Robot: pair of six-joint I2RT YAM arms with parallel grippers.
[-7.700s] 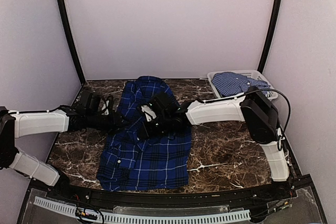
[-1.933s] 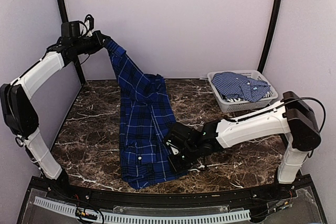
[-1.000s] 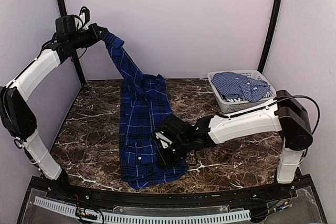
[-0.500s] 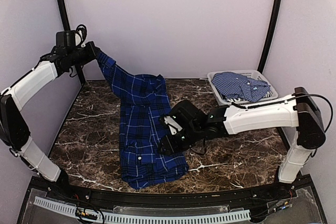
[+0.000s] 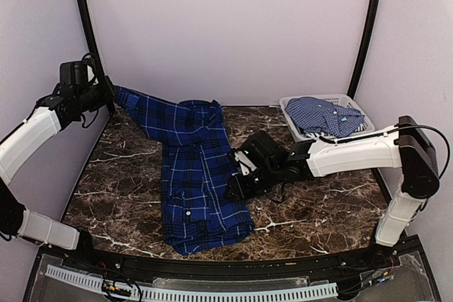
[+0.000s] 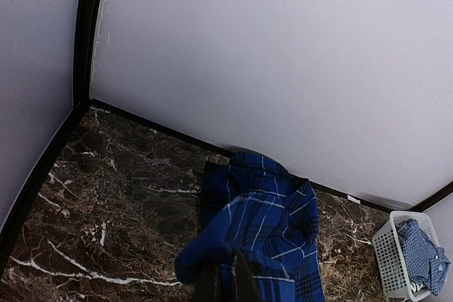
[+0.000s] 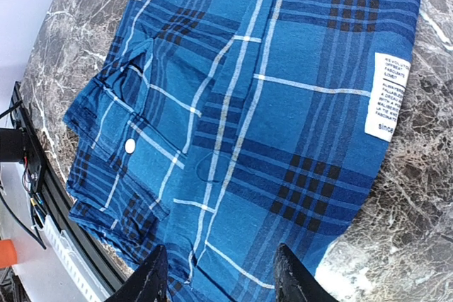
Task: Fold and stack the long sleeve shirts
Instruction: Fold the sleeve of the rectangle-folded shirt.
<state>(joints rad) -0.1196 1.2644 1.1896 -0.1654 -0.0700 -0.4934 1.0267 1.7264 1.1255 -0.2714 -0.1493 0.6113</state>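
The dark blue plaid long sleeve shirt (image 5: 202, 182) lies lengthwise on the marble table, folded into a narrow strip. One of its sleeves stretches up and left to my left gripper (image 5: 107, 94), which is shut on the sleeve end. In the left wrist view the fingers (image 6: 237, 282) pinch the cloth (image 6: 272, 221) from the side. My right gripper (image 5: 236, 187) hovers open at the shirt's right edge. In the right wrist view its gripper (image 7: 221, 277) has nothing between the fingers, just plaid cloth (image 7: 283, 90) below. The lighter blue checked shirt (image 5: 322, 114) lies crumpled in the basket.
The pale lattice basket (image 5: 306, 139) stands at the back right corner, also seen in the left wrist view as a basket (image 6: 393, 263). A white care label (image 7: 388, 94) shows on the shirt's right edge. Dark marble (image 5: 318, 203) surrounds the shirt; walls close in on three sides.
My left arm has come down and to the left, pulling the sleeve out sideways. My right gripper has opened, let go of the shirt's lower part, and moved up and right.
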